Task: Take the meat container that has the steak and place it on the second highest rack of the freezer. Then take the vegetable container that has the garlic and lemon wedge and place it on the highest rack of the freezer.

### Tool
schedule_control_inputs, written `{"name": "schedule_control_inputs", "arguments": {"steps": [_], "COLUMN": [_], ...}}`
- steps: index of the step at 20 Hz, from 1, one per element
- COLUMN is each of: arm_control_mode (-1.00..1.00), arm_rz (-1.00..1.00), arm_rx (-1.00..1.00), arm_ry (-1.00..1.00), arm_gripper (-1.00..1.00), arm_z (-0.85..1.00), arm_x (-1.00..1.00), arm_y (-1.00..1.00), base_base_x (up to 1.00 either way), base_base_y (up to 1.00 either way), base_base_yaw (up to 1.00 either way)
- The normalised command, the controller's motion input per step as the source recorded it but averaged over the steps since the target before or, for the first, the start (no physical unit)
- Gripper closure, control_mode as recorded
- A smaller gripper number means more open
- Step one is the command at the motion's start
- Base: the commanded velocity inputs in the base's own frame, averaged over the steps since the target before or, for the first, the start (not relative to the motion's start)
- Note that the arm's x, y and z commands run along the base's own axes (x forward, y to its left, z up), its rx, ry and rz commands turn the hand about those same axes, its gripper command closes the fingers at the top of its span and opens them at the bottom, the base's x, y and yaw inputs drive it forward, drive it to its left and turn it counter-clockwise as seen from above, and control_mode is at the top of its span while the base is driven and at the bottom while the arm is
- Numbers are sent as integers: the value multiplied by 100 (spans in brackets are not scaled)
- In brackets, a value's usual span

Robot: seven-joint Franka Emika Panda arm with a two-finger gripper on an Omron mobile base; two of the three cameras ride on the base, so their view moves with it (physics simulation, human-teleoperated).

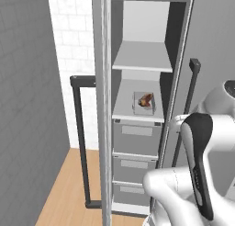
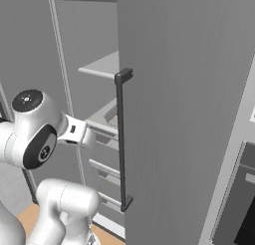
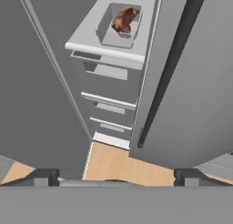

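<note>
Hand (image 3: 116, 176) open, fingertips (image 3: 43, 176) spread wide apart, holding nothing; it hangs outside the freezer (image 1: 137, 128), above the wooden floor (image 3: 113, 164) by the door's foot. Freezer door open, black bar handle (image 1: 81, 142) swung to the left. Three grey drawer fronts (image 1: 136, 137) stacked below the shelves. Meat container (image 1: 144, 103) sits on the second highest rack (image 1: 124, 111), steak (image 1: 146, 99) inside it. Highest rack (image 1: 142, 57) directly above.
</note>
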Motion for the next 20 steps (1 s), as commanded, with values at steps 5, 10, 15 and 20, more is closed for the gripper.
{"name": "schedule_control_inputs", "arguments": {"steps": [5, 10, 15, 20], "arm_control_mode": [-100, -100, -100, 100], "arm_rz": [-5, -1, 0, 0], "arm_rx": [-10, 0, 0, 0], "arm_ry": [20, -1, 0, 0], "arm_gripper": [-100, -100, -100, -100], "arm_z": [-24, -2, 0, 0], "arm_x": [-2, -1, -7, 0], "arm_y": [34, 1, 0, 0], "base_base_x": [0, 0, 0, -68], "base_base_y": [0, 0, 0, -23], "base_base_yaw": [0, 0, 0, -33]}}
